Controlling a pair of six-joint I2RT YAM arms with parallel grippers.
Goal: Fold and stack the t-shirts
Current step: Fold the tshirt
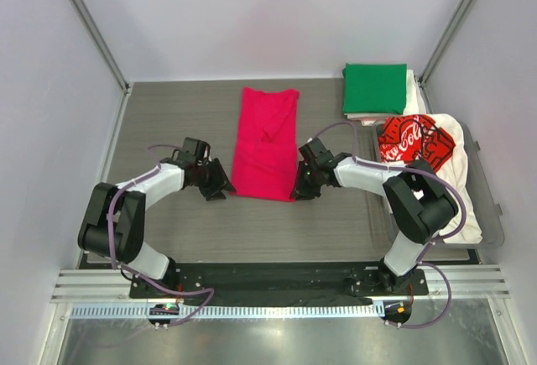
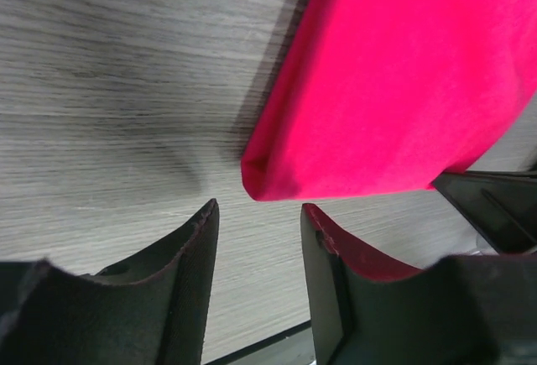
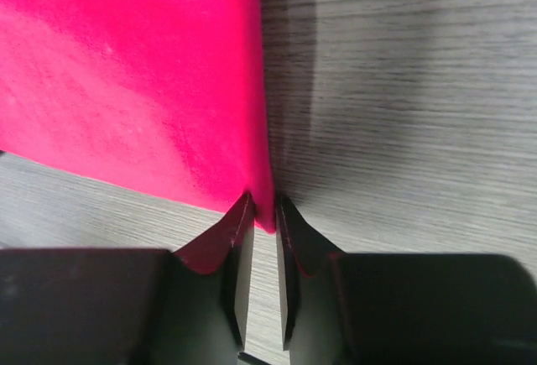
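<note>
The magenta-red t-shirt lies folded into a long strip on the grey table, in the middle. My left gripper is open at its near left corner; in the left wrist view the fingertips stand just short of the shirt's corner, apart from it. My right gripper is at the near right corner; in the right wrist view its jaws are closing on that corner of the shirt. The green t-shirt lies folded at the back right. The white t-shirt with red-black print lies unfolded at the right.
The green shirt rests on pale folded cloth. The printed shirt lies on a heap of white cloth over a clear tray at the right edge. Pale walls stand close on the left, back and right.
</note>
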